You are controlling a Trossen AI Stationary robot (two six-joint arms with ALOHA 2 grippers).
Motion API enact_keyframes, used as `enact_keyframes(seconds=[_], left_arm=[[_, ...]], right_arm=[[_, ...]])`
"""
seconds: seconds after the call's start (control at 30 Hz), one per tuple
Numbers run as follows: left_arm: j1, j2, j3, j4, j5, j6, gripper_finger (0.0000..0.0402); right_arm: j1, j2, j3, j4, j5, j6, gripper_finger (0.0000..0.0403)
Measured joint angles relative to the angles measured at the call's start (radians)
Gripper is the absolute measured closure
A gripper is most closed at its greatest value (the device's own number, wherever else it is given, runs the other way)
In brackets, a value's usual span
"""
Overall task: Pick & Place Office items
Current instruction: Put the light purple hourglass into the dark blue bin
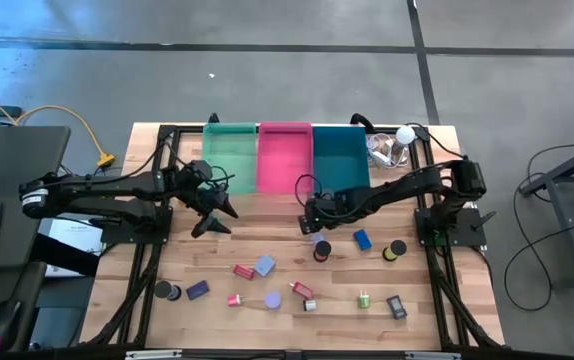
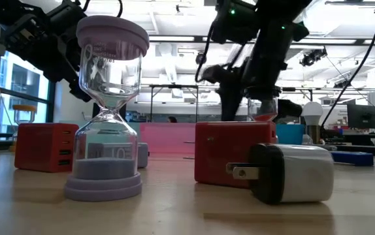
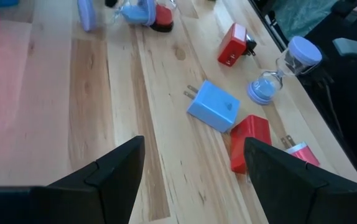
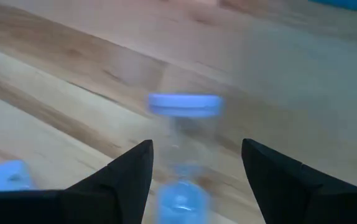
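Hourglass [image 4: 181,155] with blue caps lies on its side on the wooden table [image 1: 437,310], in front of the teal bin [image 1: 340,155] and near the middle of the scattered office items. Its long axis lies flat along the table, one blue cap at each end. The right gripper [image 4: 197,171] hangs just above it, and the wrist view shows its two dark fingers spread apart on either side of the glass, not touching it and holding nothing. From the high view, the right gripper sits over that spot, with a blue plug block [image 1: 363,239] and a dark roll [image 1: 396,249] just beside. The step in hand appears to be picking this hourglass. To do it well, the gripper should probably come straight down with the narrow waist centred between the fingers, then close gently between the caps, since a sideways nudge could roll or shift it. The left gripper [image 3: 194,180] waits over bare wood in front of the green bin [image 1: 229,155], fingers apart and empty, with a light blue plug block [image 3: 214,106] and a red one [image 3: 249,142] lying flat ahead of it.
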Motion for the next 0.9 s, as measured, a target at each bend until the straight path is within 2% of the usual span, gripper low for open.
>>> enact_keyframes(seconds=[0.7, 0.8, 0.9], left_arm=[[-0.056, 0.002, -0.002, -0.013, -0.003, 0.022, 0.0134], [-0.056, 0.005, -0.002, -0.013, -0.004, 0.022, 0.0134], [-0.056, 0.005, -0.002, -0.012, -0.003, 0.022, 0.0134]], right_arm=[[-0.024, 0.127, 0.006, 0.056, -0.046, -0.064, 0.0171], [-0.025, 0.128, 0.005, 0.051, -0.049, -0.099, 0.0191], [-0.025, 0.129, 0.004, 0.046, -0.046, -0.116, 0.0238]])
